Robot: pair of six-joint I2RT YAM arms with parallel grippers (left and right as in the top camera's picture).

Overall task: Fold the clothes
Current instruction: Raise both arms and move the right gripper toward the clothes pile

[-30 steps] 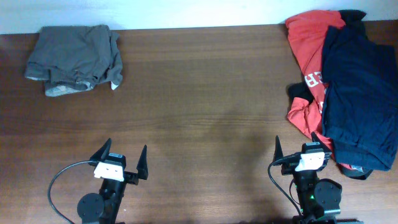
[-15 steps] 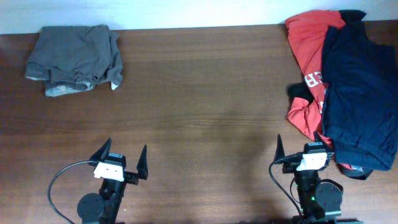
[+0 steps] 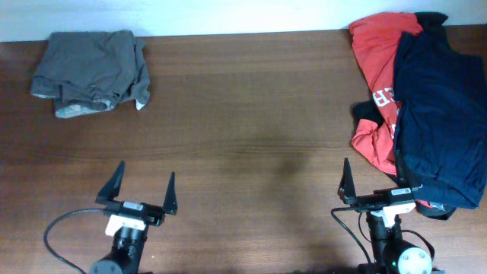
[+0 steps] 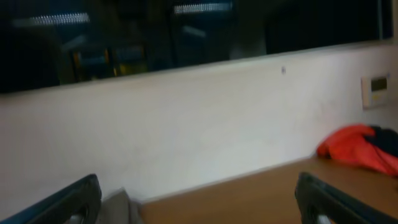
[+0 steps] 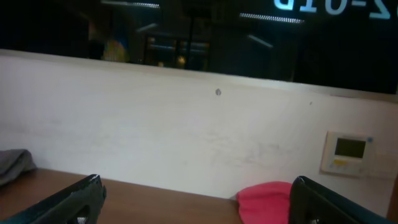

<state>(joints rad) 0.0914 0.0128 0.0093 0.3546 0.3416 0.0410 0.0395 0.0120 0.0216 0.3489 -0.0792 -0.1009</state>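
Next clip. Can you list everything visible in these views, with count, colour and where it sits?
grey-brown garment: one, grey-brown, bundled at the table's far left corner
red jersey: one, red with white lettering, in the pile at the far right
navy shorts: one, dark navy, lying on top of the red jersey
black garment: one, black, peeking out at the pile's left edge
table: one, brown wood, under everything
wall: one, white, along the table's far edge
wall panel: one, white, on the wall
left gripper: one, black, open and empty, near edge, left
right gripper: one, black, open and empty, near edge, by the pile
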